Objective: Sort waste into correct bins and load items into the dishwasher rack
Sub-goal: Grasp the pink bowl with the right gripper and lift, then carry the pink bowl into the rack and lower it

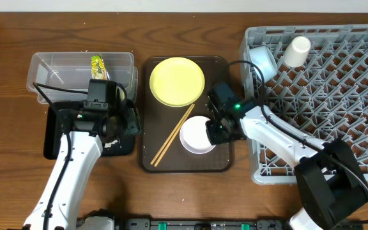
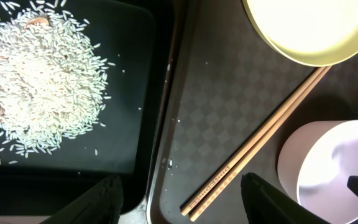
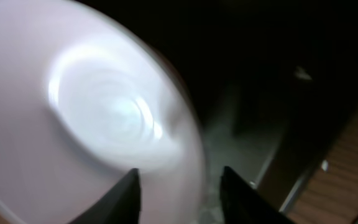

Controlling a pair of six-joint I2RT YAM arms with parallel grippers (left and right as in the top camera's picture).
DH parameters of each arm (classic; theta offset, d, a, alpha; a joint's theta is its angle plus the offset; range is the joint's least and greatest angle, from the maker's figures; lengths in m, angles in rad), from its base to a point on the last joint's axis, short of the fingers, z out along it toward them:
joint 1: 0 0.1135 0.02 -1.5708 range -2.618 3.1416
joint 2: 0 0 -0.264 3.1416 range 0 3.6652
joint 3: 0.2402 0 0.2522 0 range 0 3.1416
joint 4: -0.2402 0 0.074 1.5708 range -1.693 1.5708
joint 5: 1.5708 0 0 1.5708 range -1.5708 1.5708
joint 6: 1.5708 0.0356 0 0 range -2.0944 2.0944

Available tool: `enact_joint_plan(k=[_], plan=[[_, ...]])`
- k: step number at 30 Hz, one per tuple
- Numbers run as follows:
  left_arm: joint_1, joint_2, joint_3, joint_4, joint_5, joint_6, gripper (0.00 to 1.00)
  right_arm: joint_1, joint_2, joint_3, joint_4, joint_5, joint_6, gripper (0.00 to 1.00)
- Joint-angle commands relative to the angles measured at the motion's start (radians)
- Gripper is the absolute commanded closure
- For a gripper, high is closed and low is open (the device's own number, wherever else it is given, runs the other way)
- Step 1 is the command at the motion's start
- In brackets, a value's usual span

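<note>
Two chopsticks (image 1: 173, 135) on brown tray (image 1: 197, 163), print unreadable | right gripper (image 3: 179, 177) apart, astride whitish-pink bowl (image 1: 195, 135) rim | left gripper (image 2: 180, 180) apart, empty, by rice (image 2: 42, 81) in black tray (image 2: 129, 93) | wrapper (image 1: 99, 66) lettering illegible, in clear tub (image 1: 56, 64)

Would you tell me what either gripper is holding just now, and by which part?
Nothing is gripped yet: the right gripper has its jaws open astride the whitish-pink bowl at its rim, and the left gripper is open and empty.

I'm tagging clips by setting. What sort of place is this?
Likely a staged dish-clearing setup rather than a real kitchen: a large grey plastic grid dishwasher rack, a dark brown serving tray, and a shallow black rectangular tray holding white rice-like crumbs.
</note>
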Motion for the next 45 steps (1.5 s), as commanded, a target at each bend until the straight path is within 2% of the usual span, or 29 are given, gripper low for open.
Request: enact_joint_plan(k=[1,3,5,14,20,27,33,38,45], plan=[[0.005,-0.003,0.013,-0.002,-0.012,0.002,0.36,0.008,0.009,-0.029,0.008,0.061,0.082,0.81],[0.005,-0.003,0.013,-0.002,-0.012,0.002,0.36,0.006,0.009,-0.030,0.014,0.068,0.085,0.94],[0.005,-0.003,0.013,-0.002,-0.012,0.002,0.36,0.005,0.006,-0.027,0.037,0.070,0.085,0.98],[0.005,-0.003,0.013,-0.003,-0.012,0.002,0.36,-0.043,-0.017,0.090,-0.006,0.101,0.033,0.99],[0.005,-0.003,0.013,-0.002,-0.012,0.002,0.36,-0.101,-0.095,0.246,-0.142,0.298,-0.037,0.99],[0.005,-0.003,0.013,-0.003,-0.012,0.002,0.36,-0.203,-0.236,0.280,-0.110,0.613,-0.065,0.99],[0.005,-0.003,0.013,-0.002,-0.012,0.002,0.36,-0.319,-0.267,0.280,0.015,0.849,-0.348,0.99],[0.005,-0.003,0.013,-0.002,-0.012,0.002,0.36,-0.397,-0.261,0.280,0.091,0.967,-0.493,0.99],[0.005,-0.003,0.013,-0.002,-0.012,0.002,0.36,-0.471,-0.220,0.280,0.106,1.013,-0.725,0.99]])
